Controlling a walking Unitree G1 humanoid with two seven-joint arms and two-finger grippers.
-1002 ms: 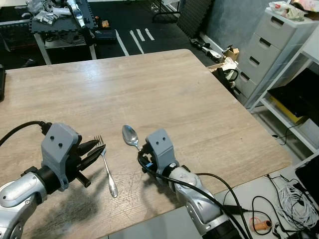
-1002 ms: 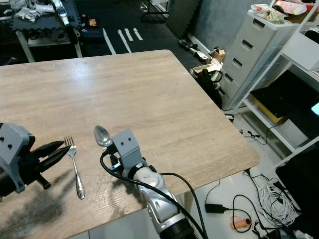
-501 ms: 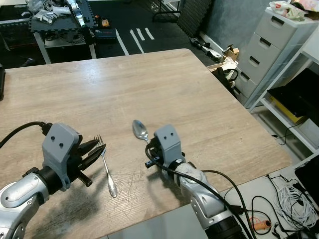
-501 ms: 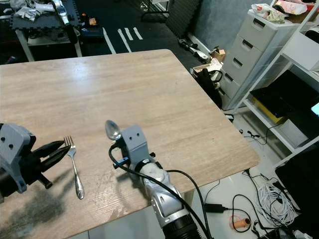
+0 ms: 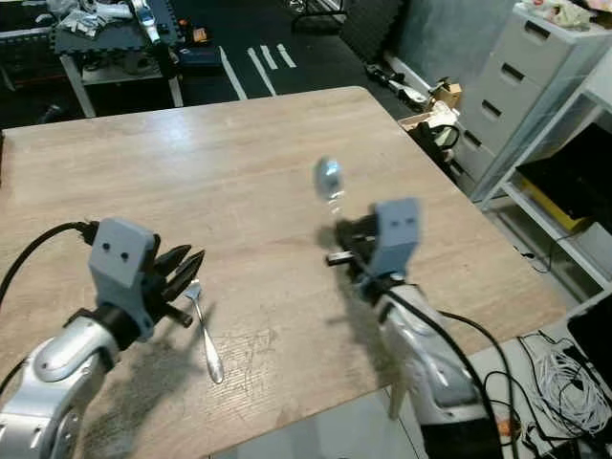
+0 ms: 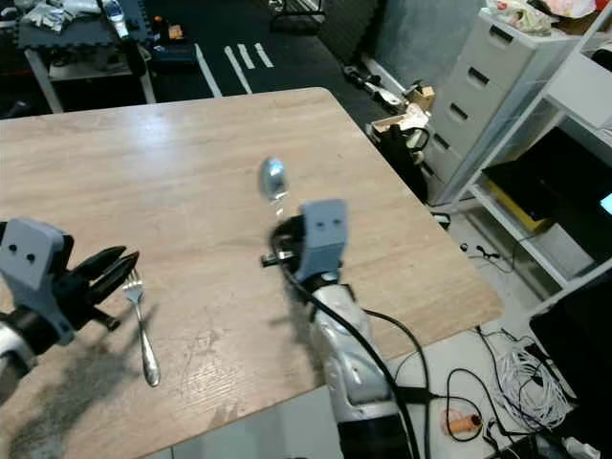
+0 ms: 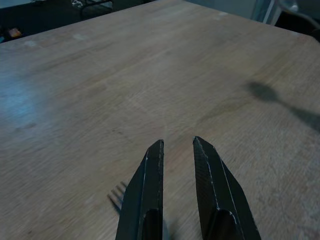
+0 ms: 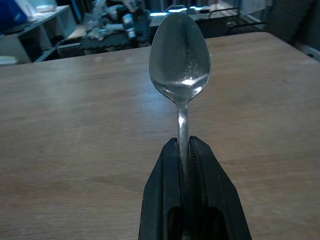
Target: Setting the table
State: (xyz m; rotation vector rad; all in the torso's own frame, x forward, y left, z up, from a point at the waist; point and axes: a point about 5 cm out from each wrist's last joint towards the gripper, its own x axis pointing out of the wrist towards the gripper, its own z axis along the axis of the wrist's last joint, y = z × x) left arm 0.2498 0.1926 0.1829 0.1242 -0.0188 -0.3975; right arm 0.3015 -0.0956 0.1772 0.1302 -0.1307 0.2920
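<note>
Aloft: spoon held over the counter

Right pincer (image 8: 182, 150) is clamped on the handle of the spoon (image 8: 180, 62), which is raised above the wooden counter (image 5: 239, 163) with its bowl pointing away from the robot. Left pincer (image 7: 177, 150) hovers low over the counter, its fingers slightly apart and gripping nothing. Beneath it lies the fork (image 5: 204, 330), flat on the wood, tines under the fingertips.

arms: silver | wrist housings: grey, boxy | fingers (image 7: 145, 200): long, black, tapered | cables: black
</note>
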